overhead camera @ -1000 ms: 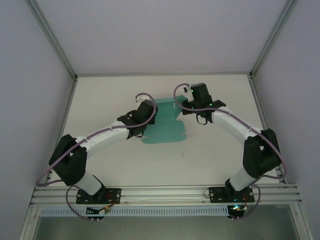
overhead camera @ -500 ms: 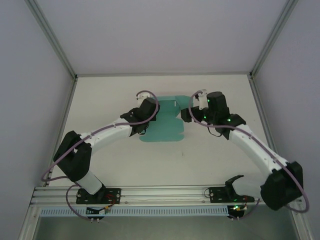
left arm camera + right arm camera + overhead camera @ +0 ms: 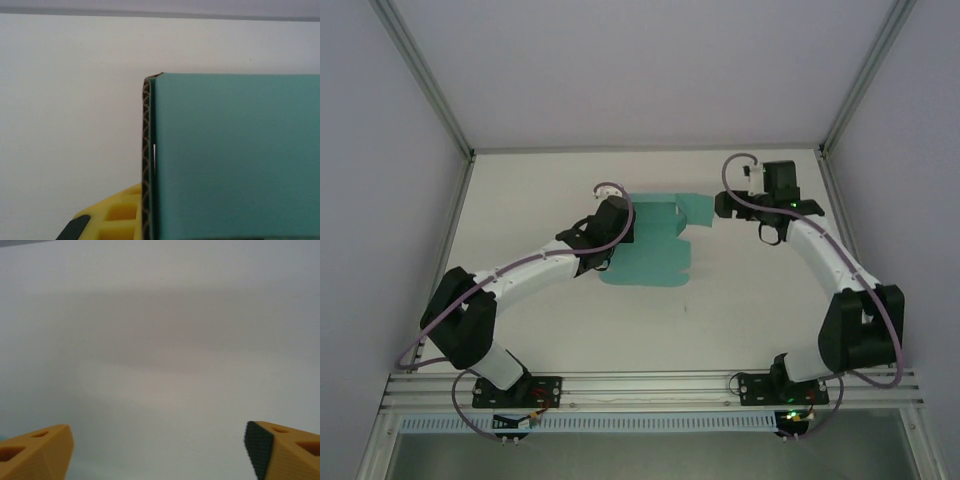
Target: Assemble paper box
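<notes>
My right tool hangs spread above the surface; the paper box lies just to its left, opposite edge pinched by my left tool.

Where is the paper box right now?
Top view: the paper box lies mid-table, toward the far edge, gripped at its left side by the left tool.

No legible text — no labels
</notes>
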Robot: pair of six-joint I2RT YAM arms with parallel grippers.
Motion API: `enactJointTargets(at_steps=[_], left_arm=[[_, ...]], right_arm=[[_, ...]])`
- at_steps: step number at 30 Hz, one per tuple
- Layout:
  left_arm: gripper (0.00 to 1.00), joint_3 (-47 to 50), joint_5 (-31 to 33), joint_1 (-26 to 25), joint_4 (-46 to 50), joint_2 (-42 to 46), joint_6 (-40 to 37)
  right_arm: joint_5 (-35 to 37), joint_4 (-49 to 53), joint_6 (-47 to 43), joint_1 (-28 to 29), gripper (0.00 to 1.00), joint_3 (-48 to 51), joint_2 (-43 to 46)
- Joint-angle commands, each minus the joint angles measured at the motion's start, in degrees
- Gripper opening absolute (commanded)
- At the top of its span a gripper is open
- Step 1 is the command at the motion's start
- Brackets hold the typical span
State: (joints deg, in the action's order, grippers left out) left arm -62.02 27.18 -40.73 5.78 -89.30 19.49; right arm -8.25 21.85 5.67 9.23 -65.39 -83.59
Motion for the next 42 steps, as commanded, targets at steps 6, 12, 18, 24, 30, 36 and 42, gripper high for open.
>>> enactJointTargets(at_steps=[6,12,18,24,30,36,42], left_arm=[[0.00,-0.34,-0.16,0.25,-1.04,0.86,-0.35],[0.00,0.46,-0.67,0.27,-3.18,0.26,-0.65],[0.00,0.95,-0.94,0.30,-3.79,-0.86,-0.72],[0.00,2.96,-2.89,0.30,-6.62,-1.90,-2.74],[0.00,3.90,1.43,0.30,-8.95,-6.93,-3.18],[0.00,5.99,2.03,0.30,-14.79,-10.97,-4.71],[0.00,12.85,0.07,0.22,-25.86,-11.35,-7.70]], right_arm=[[-28.82,-2.94,-9.71,1.72,0.74,5.88,4.73],[-35.70,-7.14,-9.87,6.14,0.68,7.19,4.04],[-31.63,-8.24,-11.29,10.78,0.67,5.53,0.77],[-24.09,-10.72,-11.46,10.95,0.61,5.41,-2.37],[-28.44,-12.68,-11.05,12.53,0.62,7.93,-1.24],[-24.19,-9.75,-7.39,13.19,0.75,10.03,2.06],[-7.88,-5.96,-2.61,9.82,0.88,12.19,7.05]])
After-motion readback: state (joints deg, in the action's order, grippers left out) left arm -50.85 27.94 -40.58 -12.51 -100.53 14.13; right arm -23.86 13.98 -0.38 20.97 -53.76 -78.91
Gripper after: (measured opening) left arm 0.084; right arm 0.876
